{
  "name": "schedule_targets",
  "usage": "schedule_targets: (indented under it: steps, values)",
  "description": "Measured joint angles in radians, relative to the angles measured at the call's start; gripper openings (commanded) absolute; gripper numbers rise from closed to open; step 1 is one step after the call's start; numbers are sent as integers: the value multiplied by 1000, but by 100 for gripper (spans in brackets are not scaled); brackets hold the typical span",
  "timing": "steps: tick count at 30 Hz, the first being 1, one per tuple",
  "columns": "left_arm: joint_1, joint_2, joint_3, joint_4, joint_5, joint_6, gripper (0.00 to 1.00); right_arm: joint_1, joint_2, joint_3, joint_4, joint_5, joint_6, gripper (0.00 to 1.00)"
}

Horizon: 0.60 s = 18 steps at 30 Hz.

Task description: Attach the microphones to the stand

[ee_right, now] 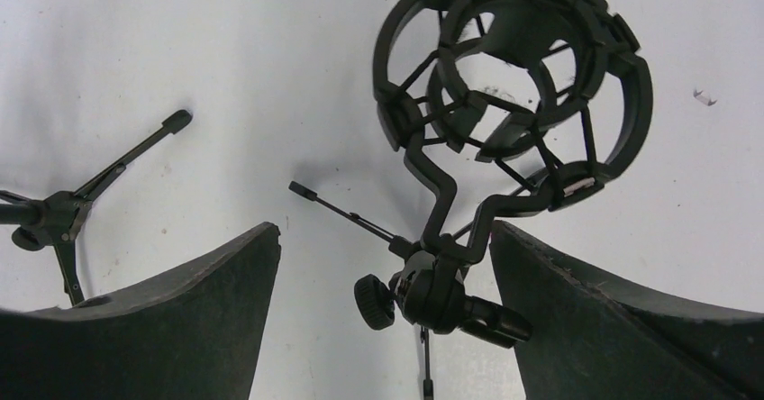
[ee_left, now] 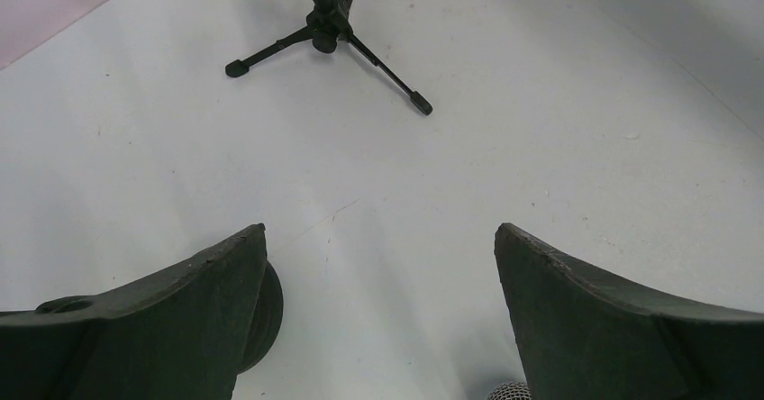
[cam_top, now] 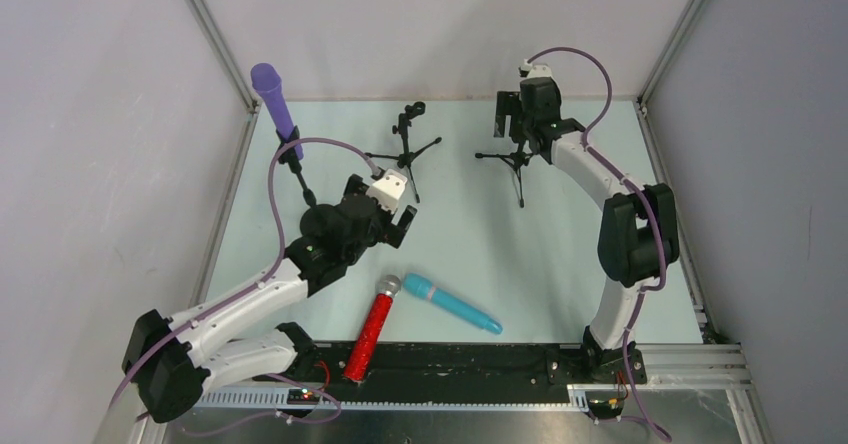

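Nearest to the arm bases, well in front of the middle stand (cam_top: pixel 408 146), two microphones lay flat on the table (cam_top: pixel 560 224). The red microphone (cam_top: pixel 369 330) lay in front of the stand and a little to its left, with the silver head pointing toward the stand. The teal microphone (cam_top: pixel 452 304) lay beside it, in front of the stand and a little to its right, and the two heads were almost touching.

Closer to the middle stand, just in front of its feet, was the left gripper (cam_top: pixel 402 226). In its wrist view the left gripper (ee_left: pixel 380 229) stood wide open with only bare table between the fingers (ee_left: pixel 180 319). It held nothing and touched nothing.

To the left of the middle stand, the purple microphone (cam_top: pixel 275 102) sat tilted in the clip of the left stand (cam_top: pixel 298 172).

To the right of the middle stand stood the right stand (cam_top: pixel 517 167), with the right gripper (cam_top: pixel 510 124) over its top. This gripper (ee_right: pixel 386 229) was also wide apart. The stand's joint (ee_right: pixel 432 292) was between its fingers (ee_right: pixel 622 319) and the ring clip (ee_right: pixel 513 85) just beyond them; I cannot tell whether a finger touched it.
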Motion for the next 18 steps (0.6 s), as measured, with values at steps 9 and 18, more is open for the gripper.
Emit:
schedule_targets:
  steps: [9,18]
  values:
    - [0,6,0,0,0,3,100,0,11,0,6,1,-46,71]
    - [-4,-5,0,0,0,3,100,9,11,-9,18,-1,-87,43]
